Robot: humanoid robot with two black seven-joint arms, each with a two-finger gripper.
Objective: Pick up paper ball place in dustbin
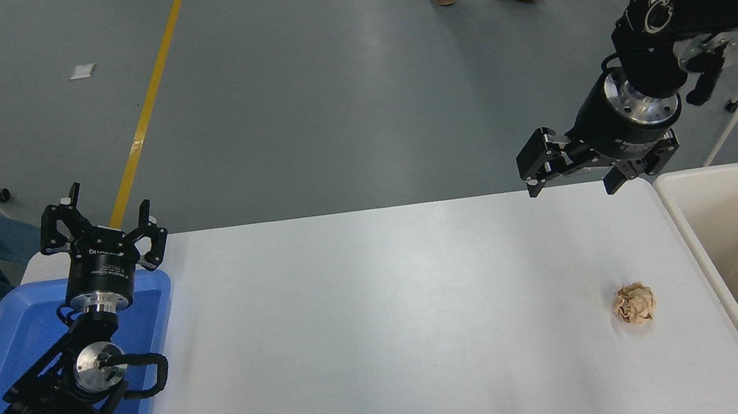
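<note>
Paper ball [633, 304] lies on my table [386, 333], just beside the dustbin [708, 262], not yet picked up. Beyond it, above the table's far right part, my right gripper [572, 181] hangs released and empty. Grasp and drop remain.

1. The paper ball [633, 304] lies on the table [384, 319], near its right side.
2. The dustbin [711, 262] stands just right of the table.
3. A tray [9, 340] sits at the left edge.
</note>
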